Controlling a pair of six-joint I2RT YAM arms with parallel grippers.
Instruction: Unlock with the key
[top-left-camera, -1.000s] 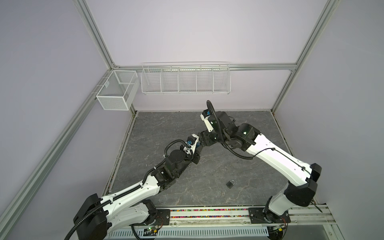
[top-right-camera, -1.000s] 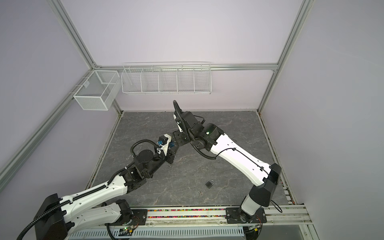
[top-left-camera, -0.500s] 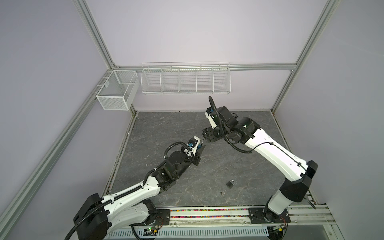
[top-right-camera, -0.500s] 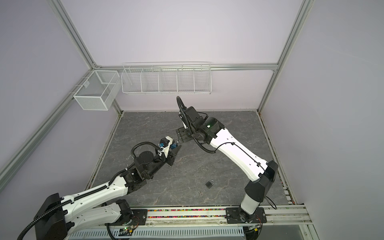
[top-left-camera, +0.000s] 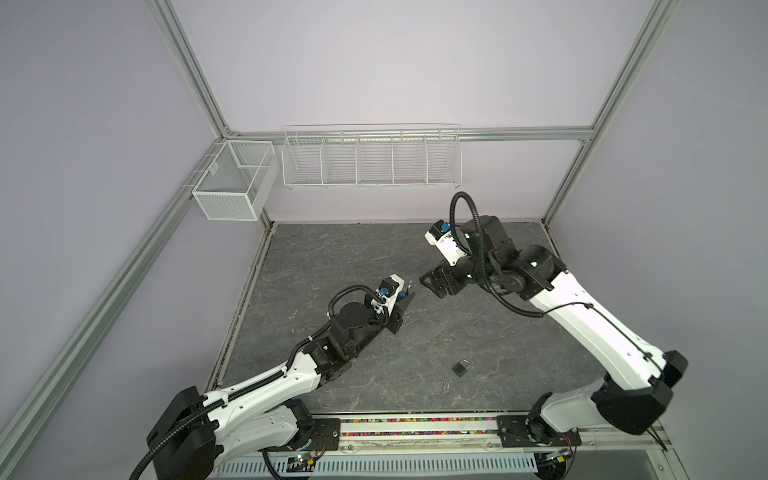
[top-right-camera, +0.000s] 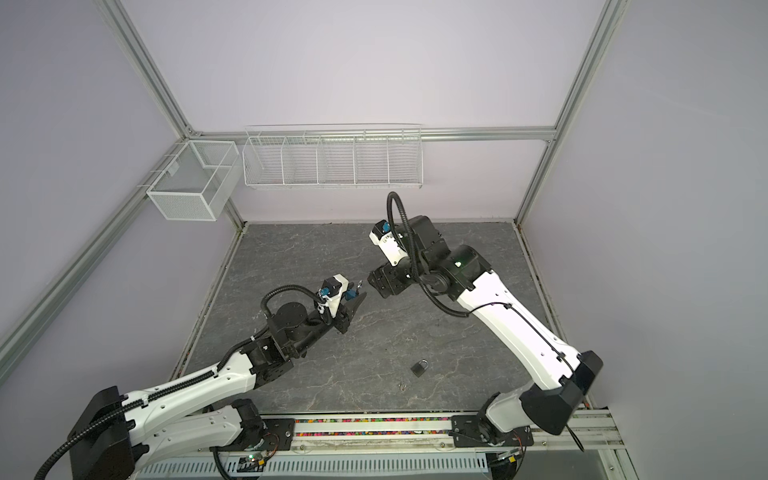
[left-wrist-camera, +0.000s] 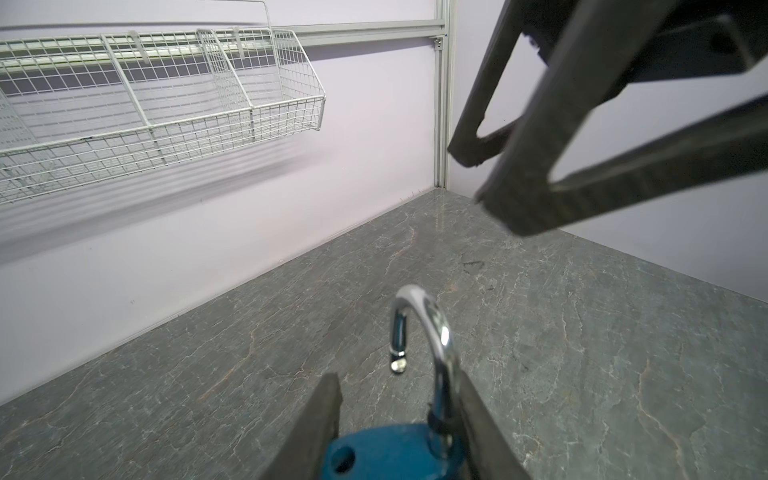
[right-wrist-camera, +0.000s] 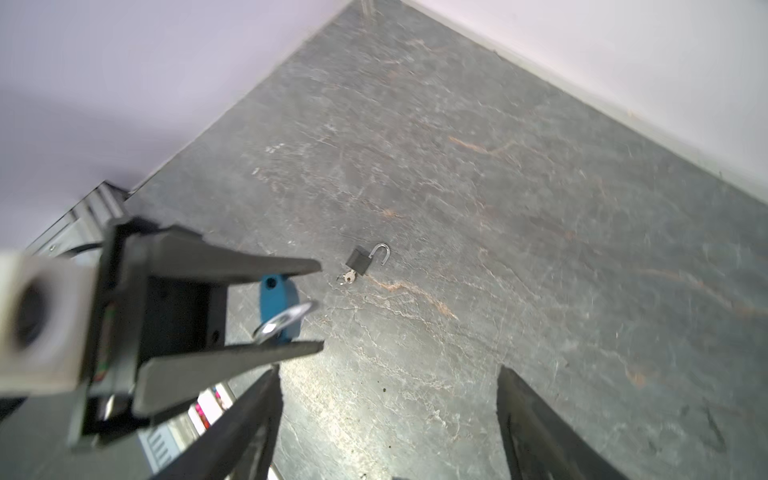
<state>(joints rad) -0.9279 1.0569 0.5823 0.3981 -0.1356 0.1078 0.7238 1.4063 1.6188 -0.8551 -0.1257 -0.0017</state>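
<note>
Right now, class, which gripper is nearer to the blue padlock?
Left. The left gripper is clamped on the blue padlock; the right gripper hangs open across a gap, not touching it.

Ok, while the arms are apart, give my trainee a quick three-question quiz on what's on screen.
1. What does the left gripper hold?
A) the blue padlock
B) a loose key
C) nothing
2. True or false: the right gripper is shut on a key.
3. Fill in: the black padlock lying on the table has its shackle ____.

Key: 1 A; 2 false, its jaws stand wide apart with nothing between them; 3 open.
</note>
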